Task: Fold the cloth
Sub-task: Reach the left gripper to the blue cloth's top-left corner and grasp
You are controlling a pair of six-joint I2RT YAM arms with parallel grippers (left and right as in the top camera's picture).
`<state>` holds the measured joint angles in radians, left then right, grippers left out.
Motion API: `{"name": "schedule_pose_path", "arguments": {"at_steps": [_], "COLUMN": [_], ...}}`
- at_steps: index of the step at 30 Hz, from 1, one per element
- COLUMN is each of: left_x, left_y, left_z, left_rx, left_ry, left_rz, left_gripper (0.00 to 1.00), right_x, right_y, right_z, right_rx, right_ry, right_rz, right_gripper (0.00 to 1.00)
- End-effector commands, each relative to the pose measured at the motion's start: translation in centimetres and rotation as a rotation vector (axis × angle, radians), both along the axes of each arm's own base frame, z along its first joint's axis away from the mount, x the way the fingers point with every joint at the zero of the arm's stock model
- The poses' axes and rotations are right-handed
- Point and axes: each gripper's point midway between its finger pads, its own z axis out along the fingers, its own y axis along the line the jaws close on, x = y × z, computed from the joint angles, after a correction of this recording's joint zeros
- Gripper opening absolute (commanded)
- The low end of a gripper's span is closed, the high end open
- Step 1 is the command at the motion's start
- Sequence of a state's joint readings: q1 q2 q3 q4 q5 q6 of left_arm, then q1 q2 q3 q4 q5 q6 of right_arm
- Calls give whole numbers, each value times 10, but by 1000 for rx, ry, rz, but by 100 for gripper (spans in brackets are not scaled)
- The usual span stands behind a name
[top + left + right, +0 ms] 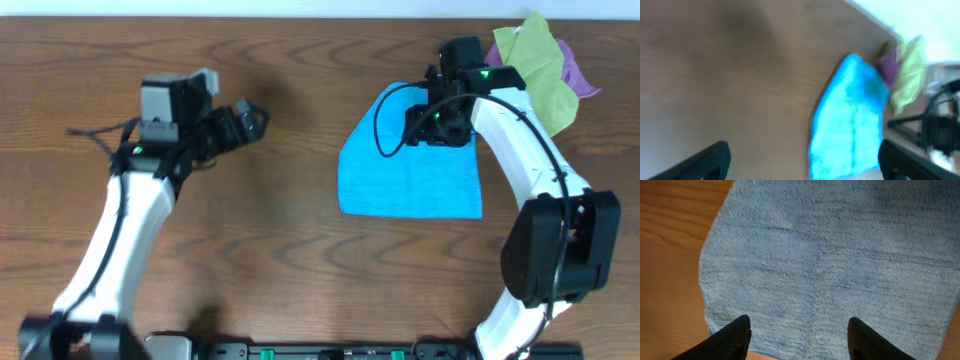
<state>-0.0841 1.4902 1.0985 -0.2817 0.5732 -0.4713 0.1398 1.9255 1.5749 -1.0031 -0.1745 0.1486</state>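
Observation:
The sky-blue cloth point(410, 175) lies flat on the wooden table, right of centre, its top left corner slanted off. A faint crease runs down its middle point(816, 280). My right gripper point(440, 122) hovers over the cloth's far edge. Its jaws point(799, 326) stand open, with the cloth's weave showing beneath and nothing pinched between the fingers. My left gripper point(248, 118) is open over bare wood, well left of the cloth. In the left wrist view the cloth point(850, 125) shows blurred ahead between that gripper's spread fingertips point(804, 152).
A yellow-green cloth point(545, 70) and a purple cloth point(582, 78) lie bunched at the table's far right corner, just behind my right arm point(520, 140). Both also show, blurred, in the left wrist view: yellow-green point(905, 75), purple point(887, 62). The table's far edge point(300, 16) runs along the top.

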Motion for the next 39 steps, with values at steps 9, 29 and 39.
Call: {"name": "schedule_pose_path", "arguments": {"at_steps": [9,29,39], "left_x": [59,57,35], "left_y": [-69,-191,-216], "left_z": [-38,-121,-130], "left_rx": [-390,-283,-242], "left_ry": [135,263,271], "left_rz": [-14,-267,-337], "left_gripper": [96,100,99], "right_x": [5,-3,-4], "right_y": [6,8,9], "right_z": [13,11,11], "right_rx": [36,50,56], "right_ry": [-29,3,9], "right_rz": [-17,-16,-23], "right_gripper": [62,60,59]}}
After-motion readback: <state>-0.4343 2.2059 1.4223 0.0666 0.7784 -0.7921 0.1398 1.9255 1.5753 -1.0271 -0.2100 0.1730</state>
